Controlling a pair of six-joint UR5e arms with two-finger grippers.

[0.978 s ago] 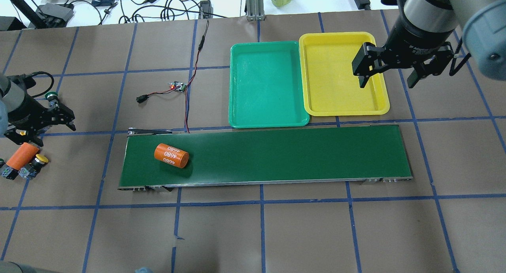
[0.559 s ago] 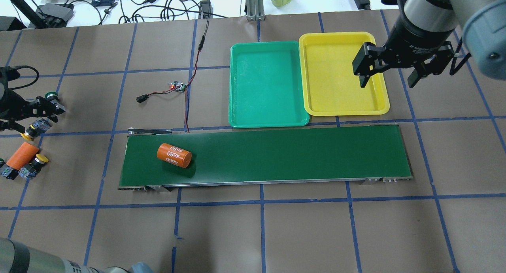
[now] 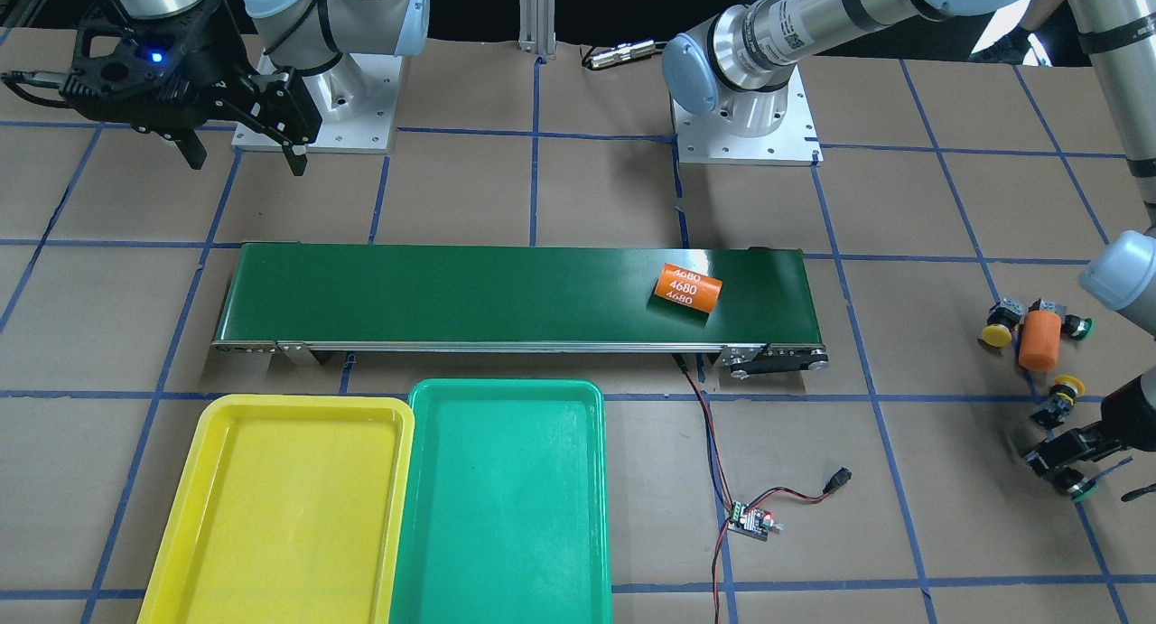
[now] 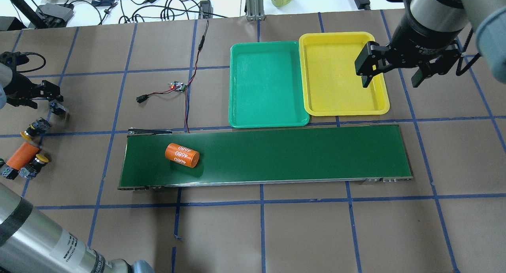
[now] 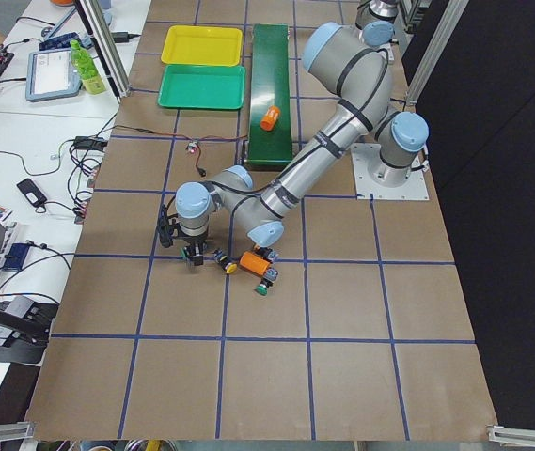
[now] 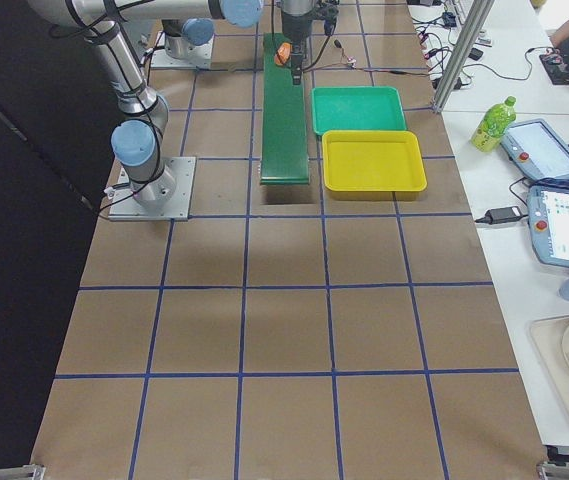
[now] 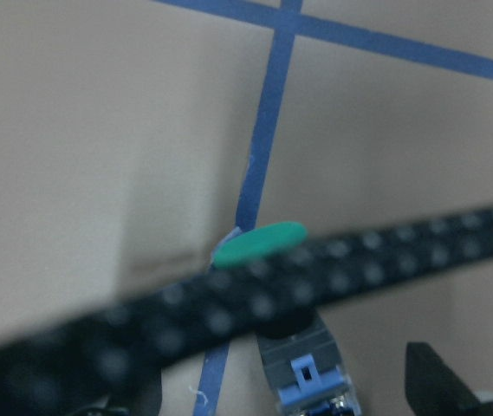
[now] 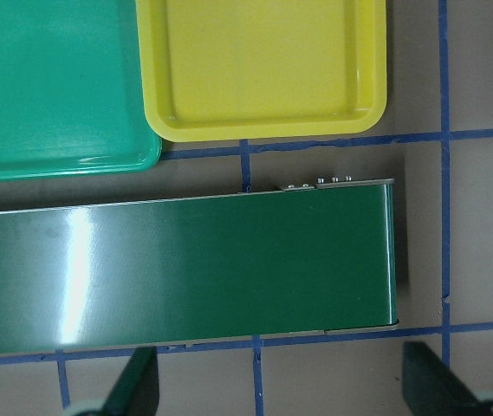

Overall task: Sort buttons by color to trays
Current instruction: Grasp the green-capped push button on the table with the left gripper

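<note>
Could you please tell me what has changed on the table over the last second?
The left hand moved away from the robot, uncovering a yellow button, and now straddles the green button, apparently open. The orange cylinder rode along the belt toward the trays' end. The right hand, open, barely shifted; the green tray and yellow tray stayed put.

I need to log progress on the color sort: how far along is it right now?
Done: nothing; the yellow tray and green tray are empty. In hand: the left gripper is at one green button, though its jaws' hold is unclear; the right gripper hovers open over the green belt. Left: all four buttons, three lying near an orange cylinder.
</note>
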